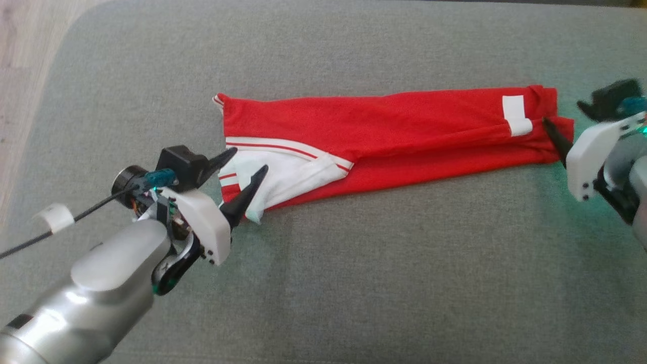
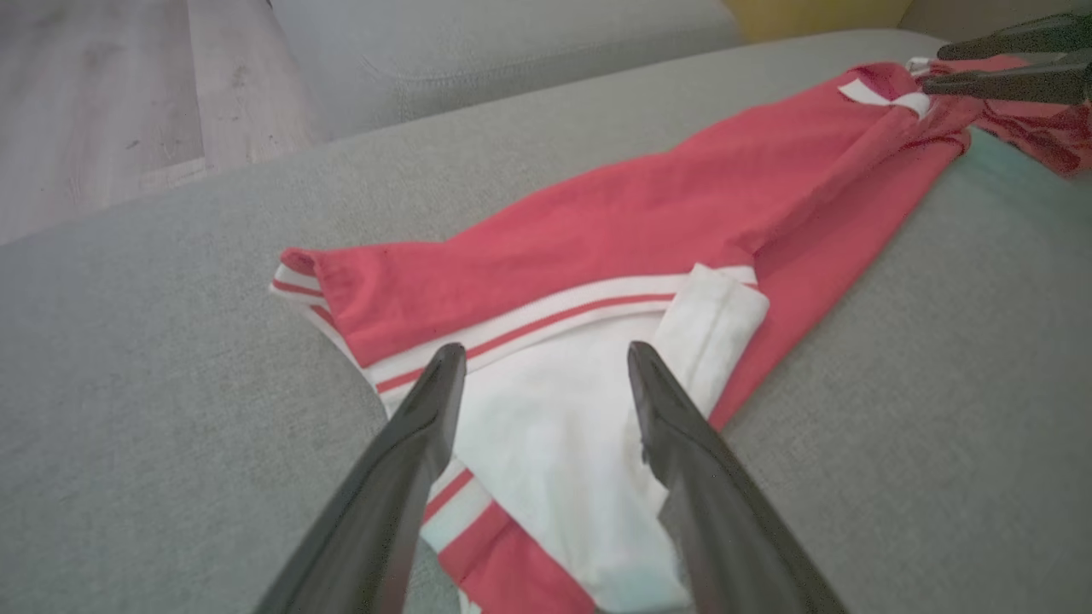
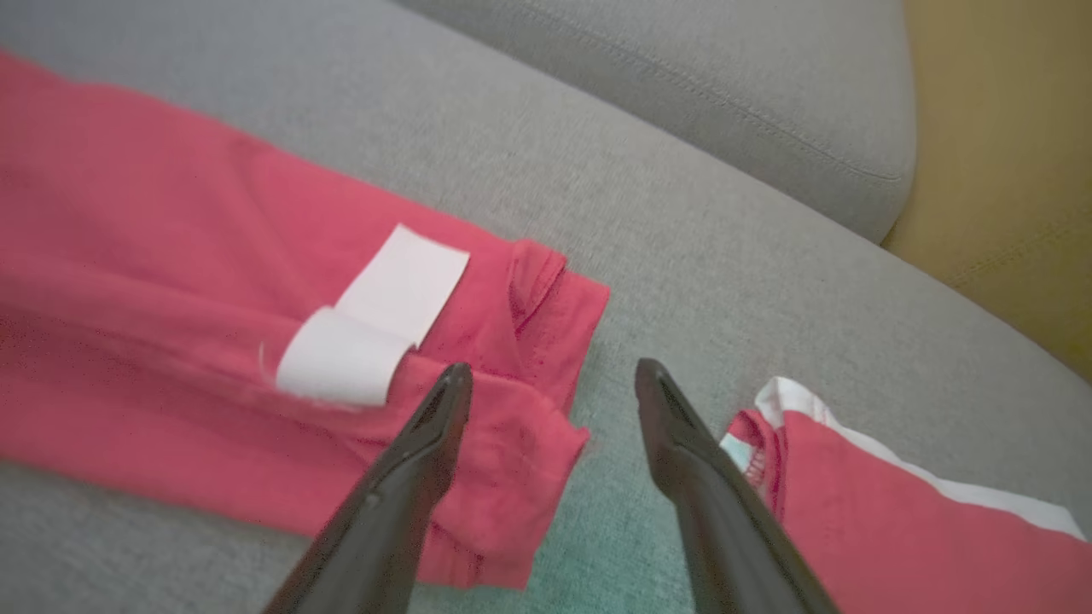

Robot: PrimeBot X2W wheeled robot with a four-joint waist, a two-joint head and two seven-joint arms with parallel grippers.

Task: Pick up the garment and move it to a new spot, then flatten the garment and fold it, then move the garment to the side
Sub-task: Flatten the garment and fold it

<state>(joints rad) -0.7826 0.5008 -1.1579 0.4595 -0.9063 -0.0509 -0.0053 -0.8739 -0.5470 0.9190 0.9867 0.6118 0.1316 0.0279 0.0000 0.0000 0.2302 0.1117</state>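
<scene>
Garment (image 1: 379, 126): red with white-and-red striped bands, stretched in a long strip across the middle of the head view, on the grey sofa seat (image 1: 354, 283). One end, at centre left of the frame, is turned back and shows a white inner face (image 1: 288, 177). The other end, near the right edge, bears a white label (image 1: 515, 115) creased over a fold.

Left tool (image 1: 248, 160): we see its two dark fingers well parted, gripping nothing. In the left wrist view they straddle the white face, tips near the striped band. We cannot tell whether they touch the cloth.

Right tool (image 3: 554, 367): fingers likewise wide apart, nothing gripped. In the right wrist view one fingertip sits over the rumpled red corner just below the label, the other over bare grey cushion.

At the lower right of that view lies more red cloth with a white edge (image 3: 896, 520), parted from the corner by a strip of grey. It does not join the garment. Wooden floor (image 1: 20, 45) shows at the upper left of the head view.
</scene>
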